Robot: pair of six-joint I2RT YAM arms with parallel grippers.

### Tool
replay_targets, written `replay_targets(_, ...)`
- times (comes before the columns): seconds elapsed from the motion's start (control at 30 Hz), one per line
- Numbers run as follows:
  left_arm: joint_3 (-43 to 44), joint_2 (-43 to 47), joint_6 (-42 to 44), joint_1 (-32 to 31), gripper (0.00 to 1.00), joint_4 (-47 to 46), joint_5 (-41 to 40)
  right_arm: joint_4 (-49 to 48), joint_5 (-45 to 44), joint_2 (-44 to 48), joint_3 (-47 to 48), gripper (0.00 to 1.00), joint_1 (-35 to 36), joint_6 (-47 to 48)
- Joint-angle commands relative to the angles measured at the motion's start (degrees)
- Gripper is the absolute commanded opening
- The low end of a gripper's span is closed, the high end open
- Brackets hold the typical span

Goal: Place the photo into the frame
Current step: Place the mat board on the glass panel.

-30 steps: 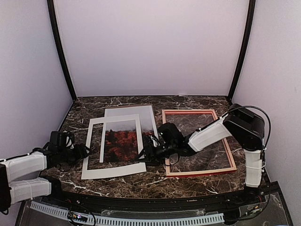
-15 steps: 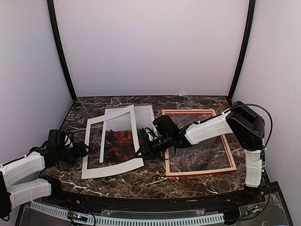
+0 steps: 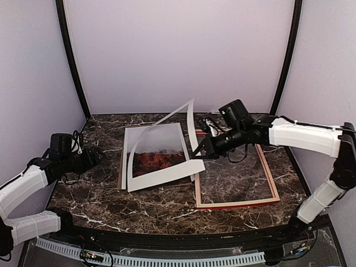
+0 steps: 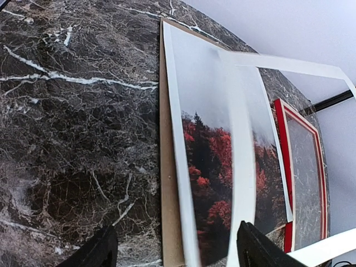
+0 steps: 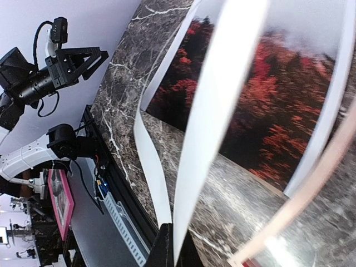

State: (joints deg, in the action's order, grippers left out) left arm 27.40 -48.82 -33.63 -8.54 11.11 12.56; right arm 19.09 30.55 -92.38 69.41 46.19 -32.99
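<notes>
Marble tabletop (image 3: 167, 214): the left gripper (image 3: 95, 158) hangs spread and empty at its left edge; the photo (image 3: 160, 160) lies face-up mid-table, bared because the right gripper (image 3: 199, 151) pinches the white mat (image 3: 167, 176) aloft, beside the frame (image 3: 272, 183)

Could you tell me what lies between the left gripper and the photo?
Bare marble table, then the brown backing board's exposed edge beside the photo, shown in the left wrist view.

Right hand (image 3: 201, 149) clamped, arm outstretched; left hand (image 4: 177, 247) spread, seemingly hovering.
</notes>
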Motion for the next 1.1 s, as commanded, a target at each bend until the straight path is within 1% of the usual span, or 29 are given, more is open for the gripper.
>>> replay_targets(0.0,2.75,-2.67,2.85,-0.45,0.76,1.98,-0.32,15.83,-3.24,10.91,-3.84,0.00,-6.21,7.20)
replay_targets(0.03,3.14,-3.12,3.08,-0.44,0.76,1.65,0.00,20.26,-3.99,13.29,-3.99,0.00,-7.58,8.48)
replay_targets(0.13,4.02,-5.19,3.64,-0.58,0.76,0.79,0.48,26.92,-5.94,19.57,-4.63,0.00,-11.48,10.22)
replay_targets(0.23,5.22,-7.12,4.31,-0.67,0.77,0.36,1.23,31.77,-8.83,24.56,-5.43,0.00,-15.97,10.92)
replay_targets(0.33,6.16,-8.57,4.52,-0.90,0.77,-0.49,2.01,35.51,-12.39,27.82,-6.67,0.00,-18.80,11.25)
replay_targets(0.47,7.51,-10.54,4.74,-1.26,0.77,-1.21,2.99,41.32,-19.87,28.02,-6.82,0.00,-20.39,12.35)
replay_targets(0.57,7.89,-12.00,4.80,-1.57,0.77,-1.87,3.67,44.10,-23.77,27.60,-6.63,0.00,-21.69,13.32)
replay_targets(0.83,8.14,-14.42,4.45,-2.39,0.77,-3.59,5.15,45.26,-23.17,25.32,-9.79,0.00,-23.68,15.74)
replay_targets(1.07,9.53,-16.31,4.71,-2.73,0.77,-4.03,5.85,49.28,-24.41,25.16,-8.21,0.00,-23.79,14.77)
